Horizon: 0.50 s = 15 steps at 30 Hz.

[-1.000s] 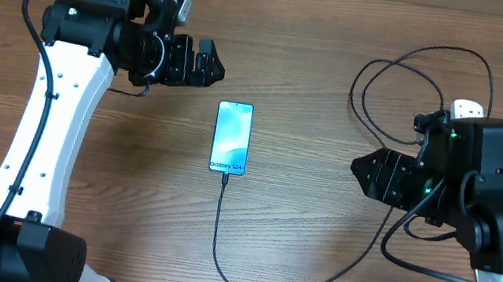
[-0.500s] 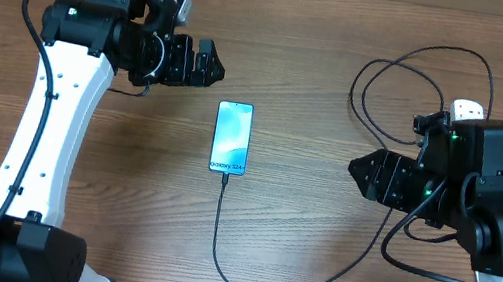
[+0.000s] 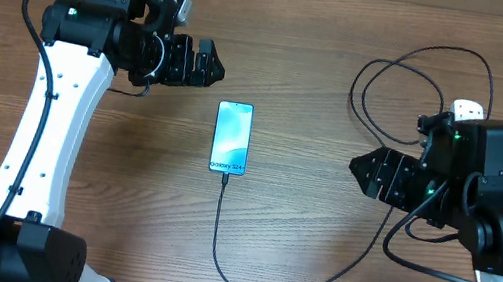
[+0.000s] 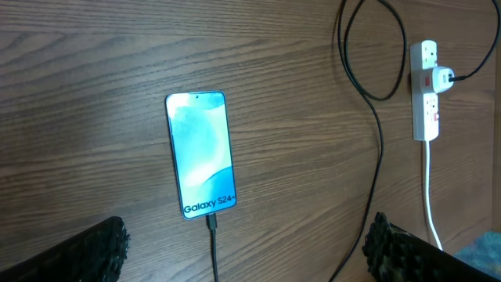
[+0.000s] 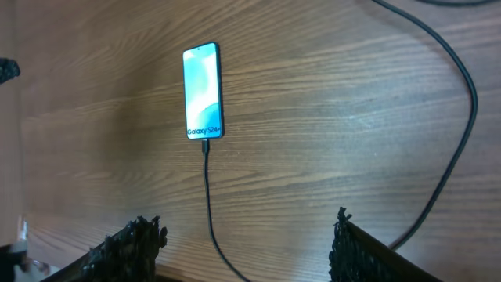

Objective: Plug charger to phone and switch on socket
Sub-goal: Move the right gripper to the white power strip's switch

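Observation:
The phone (image 3: 232, 138) lies flat mid-table, blue screen lit with "Galaxy S24" text; it also shows in the left wrist view (image 4: 200, 153) and the right wrist view (image 5: 203, 92). The charger cable (image 3: 216, 237) is plugged into the phone's near end and loops right, then up to the socket (image 3: 466, 110), mostly hidden by the right arm. In the left wrist view the socket (image 4: 424, 110) is a white strip with the plug (image 4: 443, 77) in it. My left gripper (image 3: 211, 66) is open and empty, up-left of the phone. My right gripper (image 3: 360, 168) is open and empty, right of the phone.
The black cable makes loose loops (image 3: 414, 76) at the back right, near the socket. The socket's white cord (image 4: 429, 196) runs along the right side. The arms' bases stand at the near left and right corners.
The right gripper has opened slightly wider. The left arm, phone and cable have not moved.

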Each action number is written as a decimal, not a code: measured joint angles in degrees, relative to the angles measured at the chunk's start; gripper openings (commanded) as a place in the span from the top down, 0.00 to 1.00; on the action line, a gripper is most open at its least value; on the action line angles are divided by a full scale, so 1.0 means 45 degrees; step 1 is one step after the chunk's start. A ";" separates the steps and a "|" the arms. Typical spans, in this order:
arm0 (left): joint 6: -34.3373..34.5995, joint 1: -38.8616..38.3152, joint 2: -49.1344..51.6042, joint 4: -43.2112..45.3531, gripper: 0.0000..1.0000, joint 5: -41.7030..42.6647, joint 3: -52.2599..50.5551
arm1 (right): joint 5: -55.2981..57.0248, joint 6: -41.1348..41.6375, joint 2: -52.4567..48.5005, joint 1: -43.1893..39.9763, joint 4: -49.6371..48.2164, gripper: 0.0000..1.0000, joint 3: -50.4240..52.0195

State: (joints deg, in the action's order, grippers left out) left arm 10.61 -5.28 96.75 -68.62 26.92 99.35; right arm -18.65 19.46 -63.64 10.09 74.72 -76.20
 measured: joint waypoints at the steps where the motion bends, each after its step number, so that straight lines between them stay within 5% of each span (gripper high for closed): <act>1: 0.0000 0.0000 0.0000 0.0000 0.00 0.0000 0.0000 | 0.0015 0.0117 0.0000 -0.0112 0.0097 0.28 0.0000; 15: 0.0000 0.0000 0.0000 0.0000 0.00 0.0000 -0.0005 | 0.0010 0.0627 0.0000 -0.1122 0.0393 0.25 0.0000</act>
State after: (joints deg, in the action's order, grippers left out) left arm 10.61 -5.28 96.75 -68.62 26.92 99.33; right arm -18.61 22.28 -63.64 5.04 76.49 -76.20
